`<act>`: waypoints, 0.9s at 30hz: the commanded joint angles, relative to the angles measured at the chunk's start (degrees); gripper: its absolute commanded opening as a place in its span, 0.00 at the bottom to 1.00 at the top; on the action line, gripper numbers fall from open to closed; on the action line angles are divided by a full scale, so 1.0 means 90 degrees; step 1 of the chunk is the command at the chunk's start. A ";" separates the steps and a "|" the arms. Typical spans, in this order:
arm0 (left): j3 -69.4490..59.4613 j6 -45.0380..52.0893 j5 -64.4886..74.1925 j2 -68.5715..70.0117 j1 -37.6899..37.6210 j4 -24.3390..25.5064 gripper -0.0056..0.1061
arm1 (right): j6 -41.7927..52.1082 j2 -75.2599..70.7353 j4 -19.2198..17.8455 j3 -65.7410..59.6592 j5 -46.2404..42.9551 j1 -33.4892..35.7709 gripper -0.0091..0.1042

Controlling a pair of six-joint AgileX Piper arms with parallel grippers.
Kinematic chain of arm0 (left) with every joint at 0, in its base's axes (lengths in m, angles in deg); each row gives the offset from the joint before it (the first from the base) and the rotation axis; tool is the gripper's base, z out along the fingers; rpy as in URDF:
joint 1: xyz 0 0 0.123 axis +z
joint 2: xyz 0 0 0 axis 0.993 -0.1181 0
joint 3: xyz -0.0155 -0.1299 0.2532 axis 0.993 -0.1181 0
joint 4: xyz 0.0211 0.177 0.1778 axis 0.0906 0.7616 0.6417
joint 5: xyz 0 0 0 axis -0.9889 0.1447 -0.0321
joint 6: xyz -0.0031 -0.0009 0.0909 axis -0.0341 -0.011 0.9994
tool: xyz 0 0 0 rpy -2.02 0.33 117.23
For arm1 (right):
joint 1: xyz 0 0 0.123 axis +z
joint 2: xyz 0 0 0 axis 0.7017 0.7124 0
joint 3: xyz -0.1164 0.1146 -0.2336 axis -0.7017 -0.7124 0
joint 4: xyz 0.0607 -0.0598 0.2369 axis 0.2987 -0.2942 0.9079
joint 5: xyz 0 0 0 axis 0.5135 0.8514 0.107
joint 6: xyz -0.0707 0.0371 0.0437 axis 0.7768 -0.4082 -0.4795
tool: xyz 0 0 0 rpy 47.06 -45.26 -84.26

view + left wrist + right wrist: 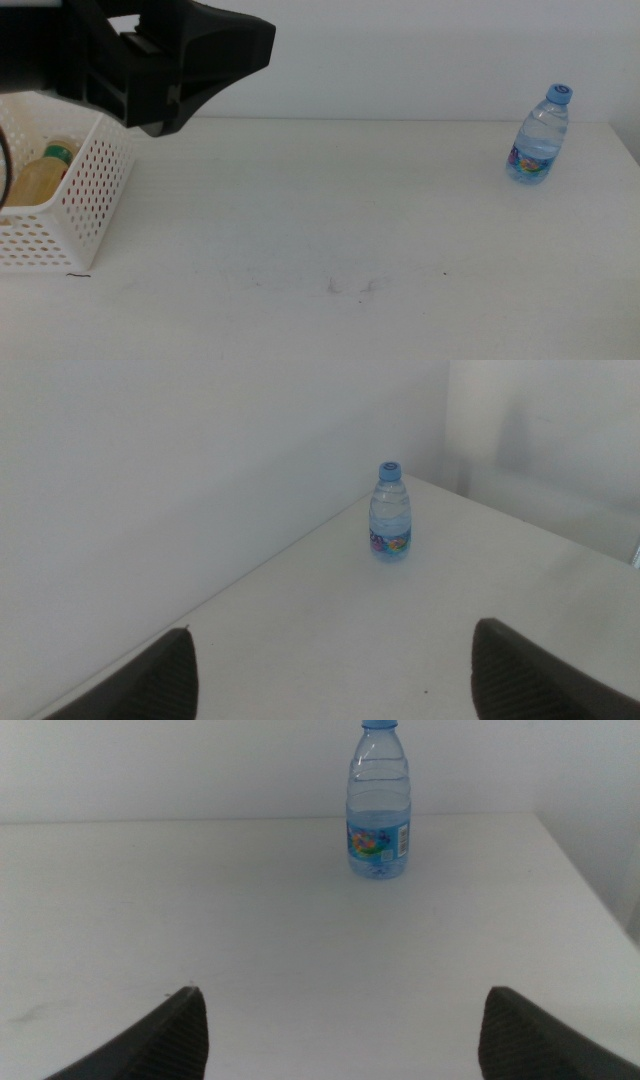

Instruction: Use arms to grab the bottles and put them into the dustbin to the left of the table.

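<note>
While the left end effector [190,75] is hanging released and empty above the dustbin [85,195] at the tabletop's [330,220] left edge, the water bottle [540,135] is standing upright near the far right corner. A yellow bottle [40,175] is lying inside the dustbin. The right end effector [340,1020] is facing the water bottle, released, well apart from it.

A plain white wall [420,60] rises behind, meeting a second wall [540,420] at a corner.
</note>
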 commanded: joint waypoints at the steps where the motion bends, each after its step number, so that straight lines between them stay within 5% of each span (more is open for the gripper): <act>1: 0.0035 0.0000 -0.0029 0.0004 -0.0013 -0.0025 0.89 | 0.0017 -0.0029 0.0239 -0.0018 -0.0032 -0.0039 0.87; 3: 0.0035 0.0000 -0.0029 0.0004 -0.0013 -0.0025 0.89 | 0.0017 -0.0029 0.0632 -0.0018 -0.0032 -0.0039 0.87; 14: 0.0035 0.0001 -0.0043 0.0017 -0.0013 0.0219 0.89 | 0.0017 0.3593 0.0664 0.2012 -0.0283 -0.0039 0.87; 18: 0.0035 0.0001 -0.0043 0.0017 -0.0013 0.0313 0.89 | 0.0682 0.5394 0.0187 0.1992 -0.2895 -0.0039 0.87; 27: 0.0035 0.0001 -0.0052 0.0006 -0.0013 0.0358 0.89 | 0.0820 0.9550 0.0514 0.2319 -0.7595 -0.0039 0.87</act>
